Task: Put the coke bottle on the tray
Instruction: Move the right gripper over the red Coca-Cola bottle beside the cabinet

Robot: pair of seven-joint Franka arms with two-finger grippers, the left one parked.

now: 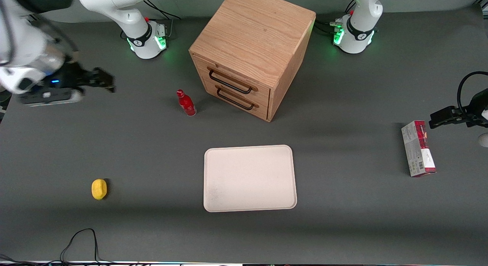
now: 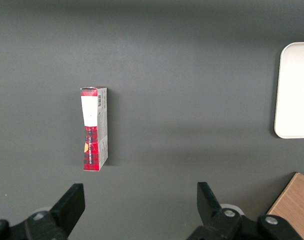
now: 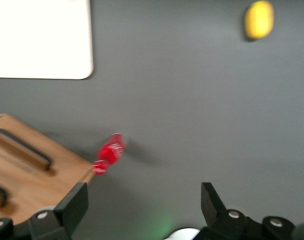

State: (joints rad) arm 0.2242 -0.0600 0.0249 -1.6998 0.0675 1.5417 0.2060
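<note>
The small red coke bottle (image 1: pixel 186 103) stands upright on the grey table, beside the wooden cabinet (image 1: pixel 251 52) and farther from the front camera than the tray. The cream-white tray (image 1: pixel 250 178) lies flat, nearer the front camera than the cabinet, with nothing on it. My right gripper (image 1: pixel 100 79) hangs above the table toward the working arm's end, well apart from the bottle. It is open and empty. In the right wrist view the bottle (image 3: pixel 109 152) shows between the cabinet (image 3: pixel 27 175) and the open fingers (image 3: pixel 74 205), with the tray's corner (image 3: pixel 42 40) also in view.
A yellow lemon-like object (image 1: pixel 99 189) lies near the front toward the working arm's end and also shows in the right wrist view (image 3: pixel 258 19). A red-and-grey carton (image 1: pixel 418 148) lies toward the parked arm's end. The cabinet has two drawers with dark handles. A black cable (image 1: pixel 82 243) loops at the front edge.
</note>
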